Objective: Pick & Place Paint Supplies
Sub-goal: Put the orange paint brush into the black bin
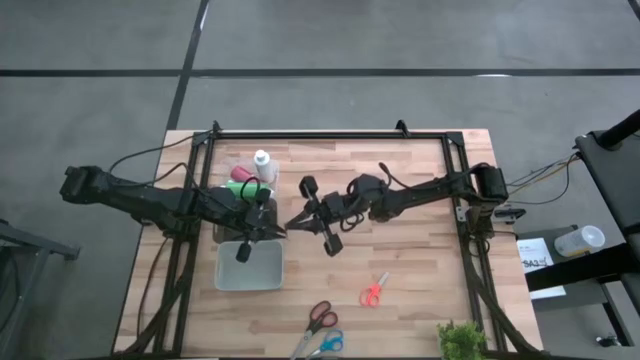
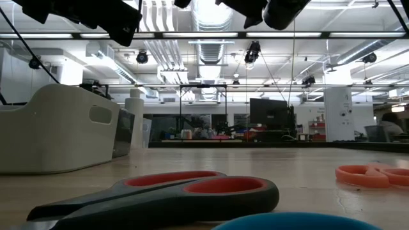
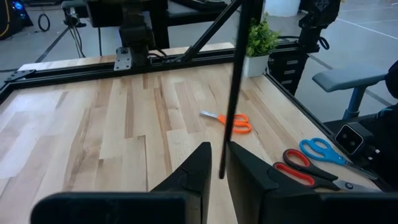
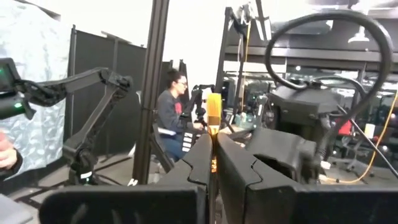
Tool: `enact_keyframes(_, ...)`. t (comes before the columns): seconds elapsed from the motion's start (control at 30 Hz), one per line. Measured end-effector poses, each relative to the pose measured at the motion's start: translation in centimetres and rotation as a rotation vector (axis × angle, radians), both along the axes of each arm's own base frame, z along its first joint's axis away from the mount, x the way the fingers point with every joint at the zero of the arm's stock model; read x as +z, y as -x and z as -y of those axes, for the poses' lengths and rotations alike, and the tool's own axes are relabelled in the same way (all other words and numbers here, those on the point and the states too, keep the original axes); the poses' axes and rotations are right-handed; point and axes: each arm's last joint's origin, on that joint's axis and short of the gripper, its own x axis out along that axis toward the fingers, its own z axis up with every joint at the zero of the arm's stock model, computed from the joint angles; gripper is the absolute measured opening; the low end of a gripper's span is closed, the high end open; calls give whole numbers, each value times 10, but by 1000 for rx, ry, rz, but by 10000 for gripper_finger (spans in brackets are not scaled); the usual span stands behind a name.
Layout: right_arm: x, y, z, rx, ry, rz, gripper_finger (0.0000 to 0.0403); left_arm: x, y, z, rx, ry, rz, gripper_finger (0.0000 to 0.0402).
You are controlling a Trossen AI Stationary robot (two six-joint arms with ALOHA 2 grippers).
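A thin brush (image 4: 214,115) is held above the table (image 1: 400,250), over its middle, just beyond the far right corner of the grey bin (image 1: 226,280). In the right wrist view only a short yellow-brown stretch of its handle shows, rising from between the fingers; the rest is hidden behind them. The right gripper (image 4: 213,155) is clenched on that handle. In the left wrist view the brush (image 3: 234,87) reads as a dark thin rod running up out of the picture, so its top end is cut off, and the left gripper (image 3: 216,163) is still slightly open around its lower end. From above, the left gripper (image 1: 268,228) and the right gripper (image 1: 295,222) meet tip to tip, and the brush itself is too thin to make out between them.

The white bottle (image 1: 263,164), green bottle (image 1: 247,177) and red bottle (image 1: 238,190) cluster near the table's far left, beyond the bin; the left arm partly covers the green one. Orange scissors (image 1: 373,292), red scissors (image 1: 320,316) and blue scissors (image 1: 328,343) lie toward the near edge, beside a small plant (image 1: 460,342) cut off at the picture's border.
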Motion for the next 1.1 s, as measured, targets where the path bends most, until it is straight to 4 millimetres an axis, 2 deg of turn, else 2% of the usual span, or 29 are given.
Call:
enact_keyframes(0.53, 18, -1, 1, -58, 45, 127, 12, 2, -1, -1, 22, -4, 26, 58)
enact_keyframes(0.9, 17, -1, 1, -59, 50, 115, 12, 17, -4, 0, 23, 19, 177, 58)
enact_keyframes(1.1, 16, -1, 1, -59, 50, 111, 12, 16, -4, 0, 24, 19, 168, 58)
